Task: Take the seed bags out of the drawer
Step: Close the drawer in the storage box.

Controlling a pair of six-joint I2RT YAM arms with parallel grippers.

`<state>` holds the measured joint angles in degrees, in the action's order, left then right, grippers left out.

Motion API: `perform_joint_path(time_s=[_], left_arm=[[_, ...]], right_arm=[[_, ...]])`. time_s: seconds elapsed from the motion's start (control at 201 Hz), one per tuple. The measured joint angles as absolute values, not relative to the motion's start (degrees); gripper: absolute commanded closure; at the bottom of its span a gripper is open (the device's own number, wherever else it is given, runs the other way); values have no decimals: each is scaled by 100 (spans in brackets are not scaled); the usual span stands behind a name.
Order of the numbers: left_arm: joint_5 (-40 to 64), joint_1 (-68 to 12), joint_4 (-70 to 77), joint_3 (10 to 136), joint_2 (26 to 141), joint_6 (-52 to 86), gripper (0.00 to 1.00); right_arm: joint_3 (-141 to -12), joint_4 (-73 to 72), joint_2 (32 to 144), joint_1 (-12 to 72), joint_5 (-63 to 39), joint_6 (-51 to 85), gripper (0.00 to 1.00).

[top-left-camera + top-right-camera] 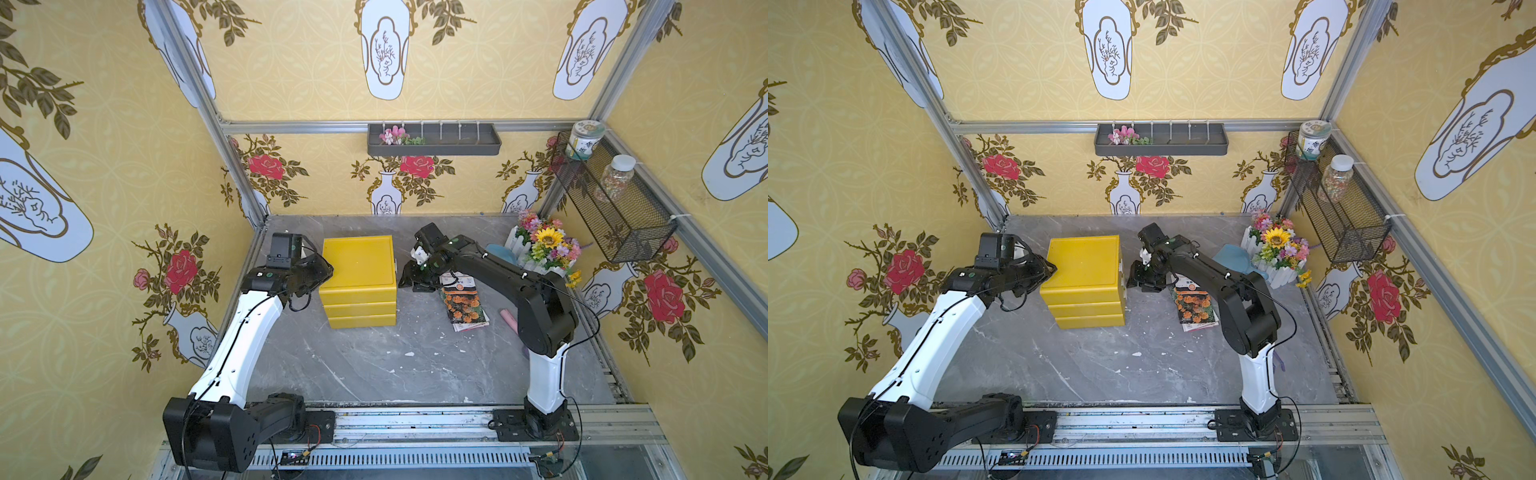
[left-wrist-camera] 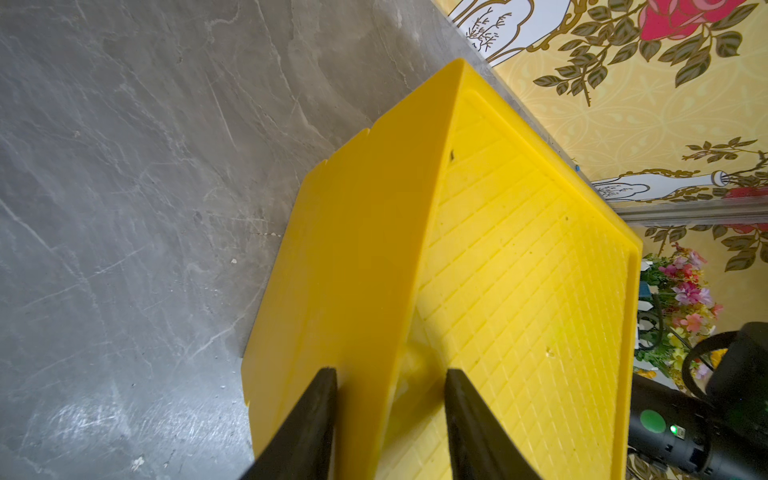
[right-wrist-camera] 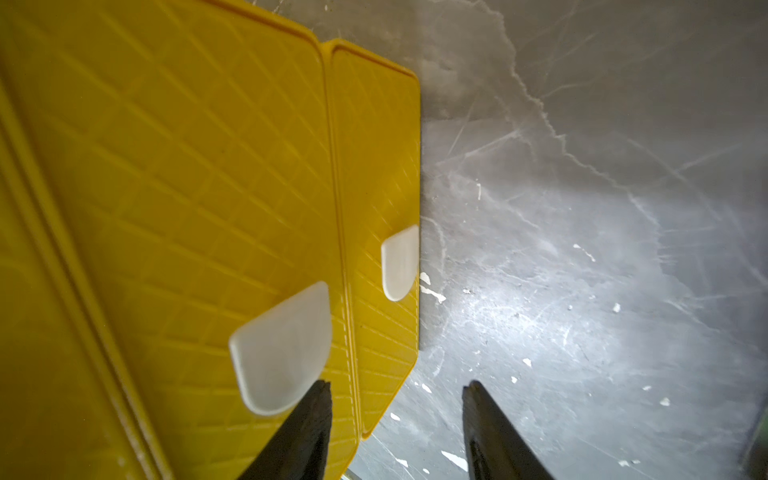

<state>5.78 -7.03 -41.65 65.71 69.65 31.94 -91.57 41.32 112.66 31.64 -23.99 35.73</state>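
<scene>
A yellow three-drawer cabinet (image 1: 358,266) (image 1: 1084,266) stands mid-table, its drawer fronts facing right. My left gripper (image 1: 328,270) (image 2: 390,372) is open astride the cabinet's (image 2: 519,270) upper left corner edge, with one finger on the side wall and one on the top. By the drawer fronts my right gripper (image 1: 405,278) (image 3: 397,384) is open and empty. One of its fingers lies beside a white handle (image 3: 282,349) of a drawer (image 3: 199,166). The seed bags (image 1: 463,305) (image 1: 1194,307), showing orange flowers, lie stacked on the table right of the cabinet, partly under the right arm.
A white fence box of artificial flowers (image 1: 544,249) and a blue object (image 1: 500,251) stand at the back right. A pink handle (image 1: 509,320) lies beside the right arm. A wire basket (image 1: 611,199) with jars hangs on the right wall, and a dark tray (image 1: 434,139) on the back wall.
</scene>
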Motion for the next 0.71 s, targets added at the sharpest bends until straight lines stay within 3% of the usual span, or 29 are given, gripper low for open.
perform_joint_path(time_s=[0.707], left_arm=[[580,-703,-4174,6600,7000,3188,53]], right_arm=[[-9336,3649,11966,3293,-2512,3771,52]])
